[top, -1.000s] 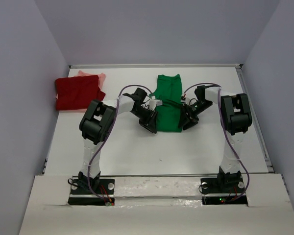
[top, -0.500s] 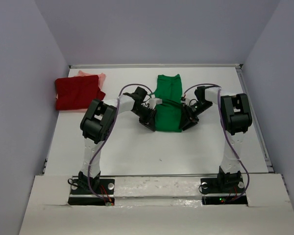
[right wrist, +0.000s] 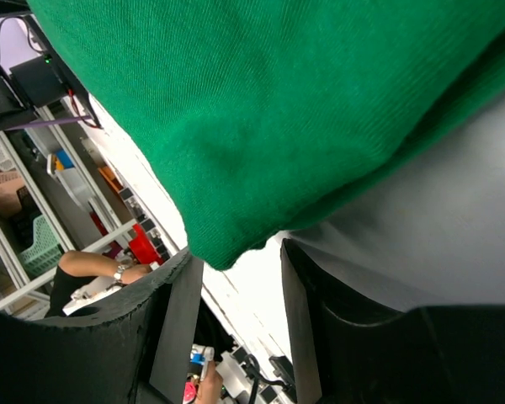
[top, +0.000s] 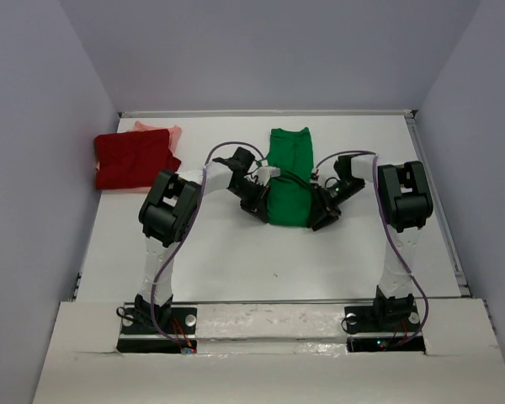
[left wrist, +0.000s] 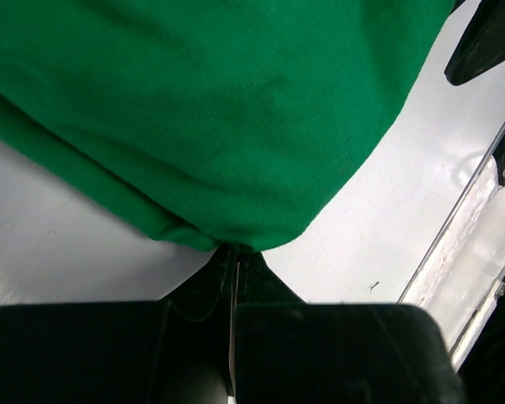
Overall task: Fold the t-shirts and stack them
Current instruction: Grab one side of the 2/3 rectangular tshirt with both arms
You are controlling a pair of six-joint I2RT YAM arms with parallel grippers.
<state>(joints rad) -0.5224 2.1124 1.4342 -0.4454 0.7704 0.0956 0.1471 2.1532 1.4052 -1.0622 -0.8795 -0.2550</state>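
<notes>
The left claw has moved a little toward 12 o'clock and the right a little toward 6 o'clock, at the near hem of the green t-shirt (top: 288,181) at the tabletop (top: 236,261) centre. The left claw (left wrist: 234,268) pinches one corner; the right claw (right wrist: 236,282) gapes with the other corner loose in its gap, so I think the fold may go uneven

A robotics lab: white table (top: 236,252) boxed by plain walls (top: 34,185), cluttered equipment shelving (right wrist: 34,227) beyond.
</notes>
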